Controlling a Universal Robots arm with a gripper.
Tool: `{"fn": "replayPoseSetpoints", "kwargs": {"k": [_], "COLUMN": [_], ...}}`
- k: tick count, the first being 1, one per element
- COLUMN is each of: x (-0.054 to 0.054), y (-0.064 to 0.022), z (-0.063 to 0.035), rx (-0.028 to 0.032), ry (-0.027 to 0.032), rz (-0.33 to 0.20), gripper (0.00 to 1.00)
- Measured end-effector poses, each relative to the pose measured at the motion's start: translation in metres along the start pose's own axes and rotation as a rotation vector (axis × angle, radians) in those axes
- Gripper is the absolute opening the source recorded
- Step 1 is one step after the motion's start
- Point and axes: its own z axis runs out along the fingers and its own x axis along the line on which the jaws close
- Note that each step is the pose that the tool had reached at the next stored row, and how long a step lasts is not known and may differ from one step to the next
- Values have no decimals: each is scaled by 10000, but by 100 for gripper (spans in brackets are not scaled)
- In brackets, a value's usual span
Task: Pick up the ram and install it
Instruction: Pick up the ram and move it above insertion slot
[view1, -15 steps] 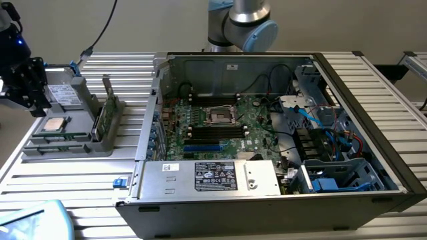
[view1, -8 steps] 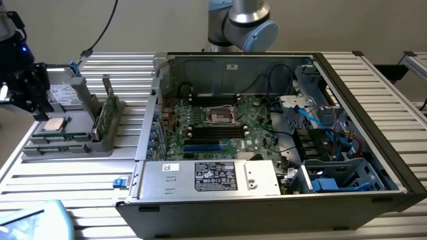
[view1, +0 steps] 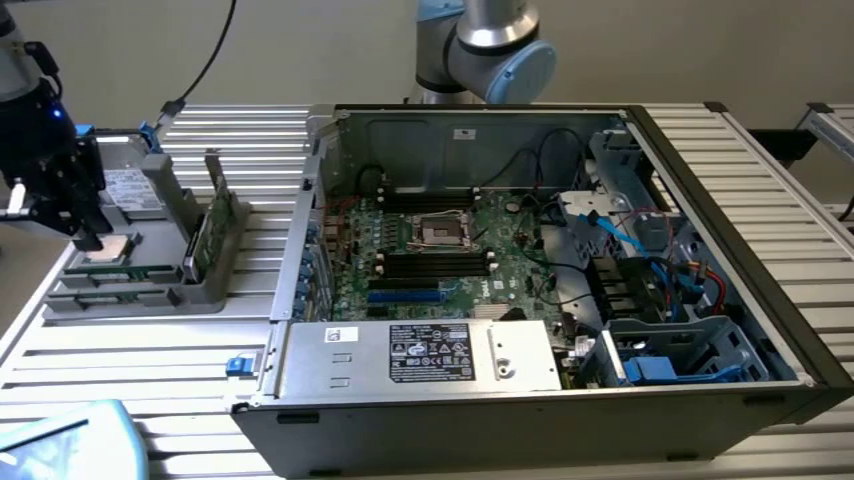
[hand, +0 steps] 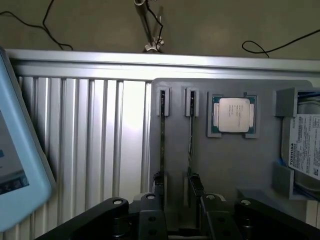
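Exterior view is showing the spread, empty tool (view1: 88, 238) hovering; the ram (view1: 211, 215) is standing toward the exterior view's left, running side to side.

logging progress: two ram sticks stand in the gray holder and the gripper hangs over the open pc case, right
Not quite. In the exterior view the gripper hangs over the gray holder, by the ram sticks, not over the open pc case.

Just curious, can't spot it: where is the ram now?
Two ram sticks stand on edge in the grey holder tray at the exterior view's left, on the near side of the processor chip.
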Motion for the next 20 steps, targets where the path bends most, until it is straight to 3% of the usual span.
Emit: {"fn": "replayPoseSetpoints", "kwargs": {"k": [20], "x": [16], "y": [52], "z": [364], "rx": [15], "ry": [-9], "rz": [1], "gripper": [33]}}
